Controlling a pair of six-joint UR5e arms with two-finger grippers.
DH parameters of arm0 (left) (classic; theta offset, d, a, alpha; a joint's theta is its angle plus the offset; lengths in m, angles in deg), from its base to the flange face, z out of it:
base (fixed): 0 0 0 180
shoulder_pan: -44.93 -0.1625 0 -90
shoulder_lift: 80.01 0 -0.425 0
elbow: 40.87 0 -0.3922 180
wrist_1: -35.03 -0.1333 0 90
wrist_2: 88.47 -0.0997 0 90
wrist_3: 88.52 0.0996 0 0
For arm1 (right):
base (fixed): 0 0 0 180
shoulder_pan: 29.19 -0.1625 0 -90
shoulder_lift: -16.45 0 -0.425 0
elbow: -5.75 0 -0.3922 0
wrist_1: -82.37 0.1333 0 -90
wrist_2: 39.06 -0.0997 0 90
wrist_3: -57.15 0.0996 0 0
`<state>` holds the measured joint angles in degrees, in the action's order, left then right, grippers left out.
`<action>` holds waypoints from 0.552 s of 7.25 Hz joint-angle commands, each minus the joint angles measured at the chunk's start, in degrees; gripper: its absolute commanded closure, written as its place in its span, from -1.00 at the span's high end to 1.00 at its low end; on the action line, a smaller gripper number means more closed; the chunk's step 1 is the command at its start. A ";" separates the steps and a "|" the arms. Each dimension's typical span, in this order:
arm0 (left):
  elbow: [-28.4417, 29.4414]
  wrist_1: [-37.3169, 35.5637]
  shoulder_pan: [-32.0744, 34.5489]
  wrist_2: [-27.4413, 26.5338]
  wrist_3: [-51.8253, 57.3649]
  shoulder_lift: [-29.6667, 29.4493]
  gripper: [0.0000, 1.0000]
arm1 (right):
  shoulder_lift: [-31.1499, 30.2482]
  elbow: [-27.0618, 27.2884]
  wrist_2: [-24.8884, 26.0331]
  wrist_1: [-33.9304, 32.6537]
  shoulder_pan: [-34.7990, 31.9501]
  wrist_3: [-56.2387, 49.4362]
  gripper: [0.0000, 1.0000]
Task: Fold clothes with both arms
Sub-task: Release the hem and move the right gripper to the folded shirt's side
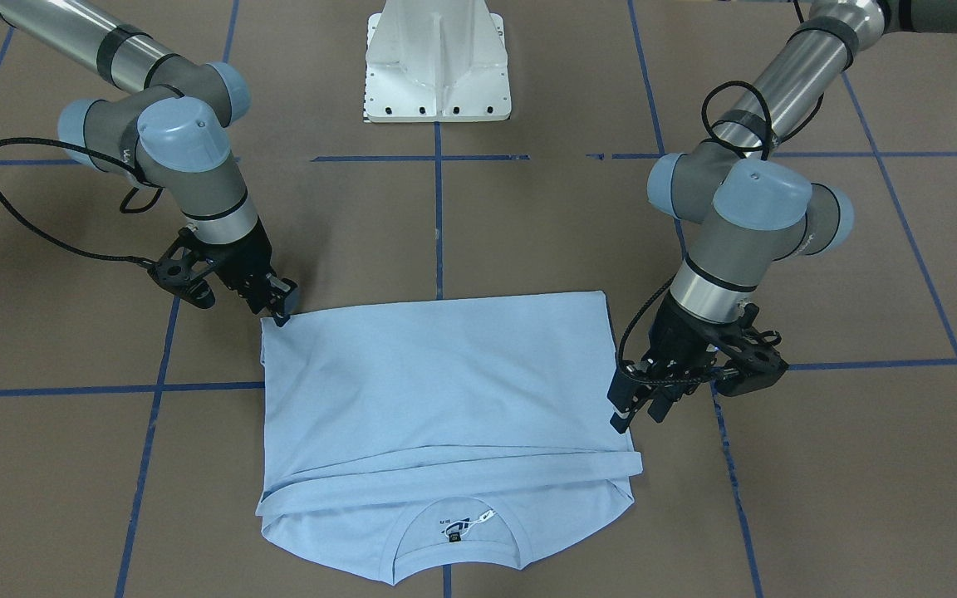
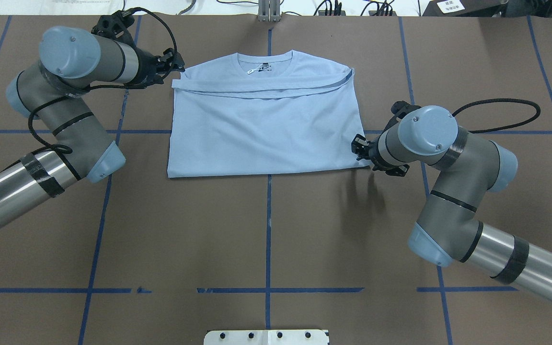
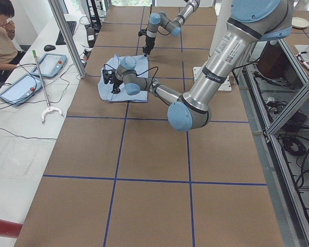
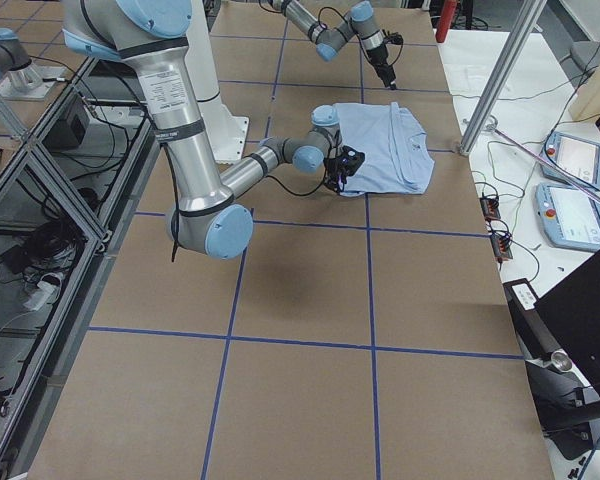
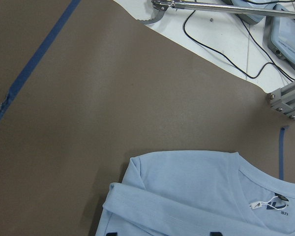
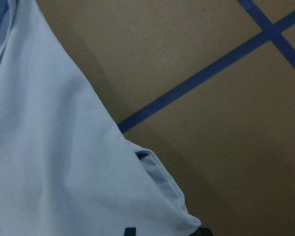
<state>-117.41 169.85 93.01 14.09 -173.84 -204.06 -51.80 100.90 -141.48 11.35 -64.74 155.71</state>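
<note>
a: where's the t-shirt point(image 2: 266, 134)?

b: flat on the brown tabletop point(image 2: 266, 230), folded over on itself. it lies across the blue tape line point(image 2: 268, 215) that runs away from the robot. the collar point(image 2: 265, 61) end is on the side away from the white base point(image 1: 439, 62), and the dark neck label point(image 1: 453, 533) shows with its white tag.

a: and the left fingers point(image 1: 621, 411)?

b: hovering well above the table, just beside the collar-end corner on the robot's left, where the folded band of cloth crosses the shirt. in the left wrist view two dark tips sit well apart at the bottom edge with cloth between them, so they're spread, not pinching.

a: the right fingers point(image 1: 281, 303)?

b: at the opposite corner, on the shirt's edge nearest the robot, on its right side. the right wrist view shows a tip on either side of the layered corner with a clear gap, so they're spread too.

a: the arms?

b: the left arm point(image 2: 65, 120) and right arm point(image 2: 453, 191) are both bent, with the right wrist down close to the cloth and the left one higher.
</note>
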 commanded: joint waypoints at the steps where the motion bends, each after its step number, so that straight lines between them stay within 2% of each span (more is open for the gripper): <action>1: -3.59 0.00 0.00 0.00 -0.02 2.66 0.37 | 0.13 -0.93 2.22 0.00 0.30 -0.11 0.02; 4: -3.70 0.00 0.00 0.00 -0.02 2.93 0.37 | 2.06 -2.69 2.85 -0.09 -0.66 -0.29 -0.20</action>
<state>-120.94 169.79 93.01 14.10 -173.86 -201.30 -50.86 99.21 -138.96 11.27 -65.00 155.49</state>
